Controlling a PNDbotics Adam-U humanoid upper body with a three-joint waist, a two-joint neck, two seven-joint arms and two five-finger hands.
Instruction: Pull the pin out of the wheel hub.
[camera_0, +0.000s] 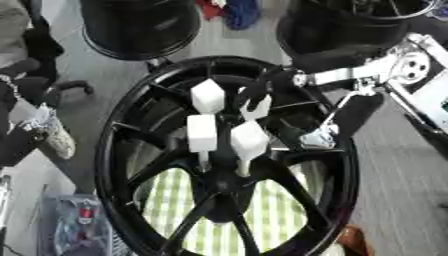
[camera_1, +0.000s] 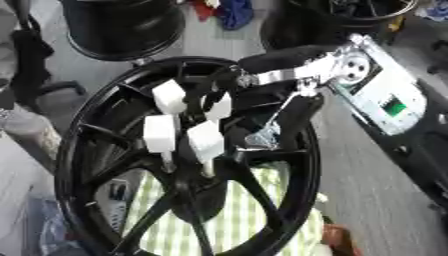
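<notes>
Pins with white block-shaped heads stand in the centre of the black wheel hub, which fills most of the view and lies flat on a green-and-white checked cloth. Four white heads show: one at 12 o'clock of the hub's centre, one at 11 o'clock, and two at 1 o'clock. The right hand comes in from 2 o'clock on a silver-jointed arm, and its dark fingers are curled round the farther 1 o'clock pin, with that pin's white head showing between them. Two more black wheels stand at 12 o'clock, beyond the hub. The left hand shows in part at the left edge.
</notes>
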